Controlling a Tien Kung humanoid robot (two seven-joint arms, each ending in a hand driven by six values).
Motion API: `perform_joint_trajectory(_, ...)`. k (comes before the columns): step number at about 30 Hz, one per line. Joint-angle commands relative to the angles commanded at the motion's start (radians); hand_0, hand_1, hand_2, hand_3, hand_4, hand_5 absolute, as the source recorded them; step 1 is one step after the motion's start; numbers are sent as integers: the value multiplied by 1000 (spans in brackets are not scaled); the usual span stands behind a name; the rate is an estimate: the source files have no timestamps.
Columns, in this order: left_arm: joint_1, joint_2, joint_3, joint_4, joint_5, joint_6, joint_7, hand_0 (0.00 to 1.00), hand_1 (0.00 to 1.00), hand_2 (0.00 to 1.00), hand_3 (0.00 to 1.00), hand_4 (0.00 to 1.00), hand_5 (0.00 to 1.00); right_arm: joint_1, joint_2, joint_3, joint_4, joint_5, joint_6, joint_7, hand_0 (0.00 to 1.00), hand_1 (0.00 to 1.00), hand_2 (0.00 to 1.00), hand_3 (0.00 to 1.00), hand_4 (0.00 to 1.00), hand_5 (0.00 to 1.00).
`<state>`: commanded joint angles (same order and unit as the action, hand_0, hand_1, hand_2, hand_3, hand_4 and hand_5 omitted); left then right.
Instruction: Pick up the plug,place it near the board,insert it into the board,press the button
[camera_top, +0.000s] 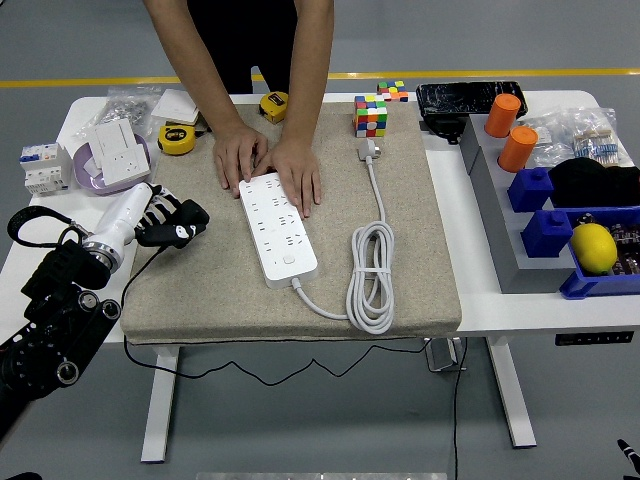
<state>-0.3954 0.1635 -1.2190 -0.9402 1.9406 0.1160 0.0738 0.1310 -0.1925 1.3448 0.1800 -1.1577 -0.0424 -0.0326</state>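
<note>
A white power strip (275, 225) lies on the beige mat (400, 220), with its button (288, 259) near its front end. A person at the far side presses both hands (297, 175) on the strip's far end. My left hand (170, 222) is at the mat's left edge, well left of the strip. Its fingers are curled on a black plug (178, 230), whose thin black cable (150, 262) drops to the table's front edge. The strip's own white cable (370, 275) lies coiled to its right, ending in a white plug (368, 150).
Rubik's cubes (370, 115) stand at the mat's far edge. Two yellow tape measures (176, 138) and white sockets (115, 150) lie at the far left. A grey rack with orange cylinders (517, 148), blue bins (550, 232) and a lemon (593, 247) fills the right side.
</note>
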Motion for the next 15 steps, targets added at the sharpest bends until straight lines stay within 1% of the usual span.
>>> perform_joint_trajectory(1,1,0,1,0,-4,-6,-1,387,502,504,525,776,300,-1,0,1,0,-1,0,0,998,791,714,724,998,898)
perform_joint_trajectory(2,3,-1,4,-2,-14,-15,-2,674,769,713,720,998,515,-2,0,2,0,-3,0,-1,998,790,714,723,998,896)
perform_joint_trajectory(7,5,-2,7,-1,-73,-31,-14,674,769,713,720,998,515,-7,-1,10,0,-12,0,-5,998,790,714,723,998,896)
perform_joint_trajectory(8,6,-2,5,-1,-90,-32,-17,841,920,858,853,998,795,-8,-1,10,0,-13,0,-5,998,791,714,723,998,895)
perform_joint_trajectory(13,17,-5,-16,-17,-162,-33,-37,841,920,858,853,998,795,-7,0,7,0,-11,0,-4,998,791,714,723,998,895)
perform_joint_trajectory(14,23,-7,-27,-29,-184,-36,-42,998,998,992,983,998,998,-7,0,6,0,-10,0,-3,998,790,714,725,998,895)
perform_joint_trajectory(15,30,-8,-37,-43,-209,-35,-47,998,998,992,983,998,998,-7,0,6,0,-10,0,-3,998,790,714,725,998,895)
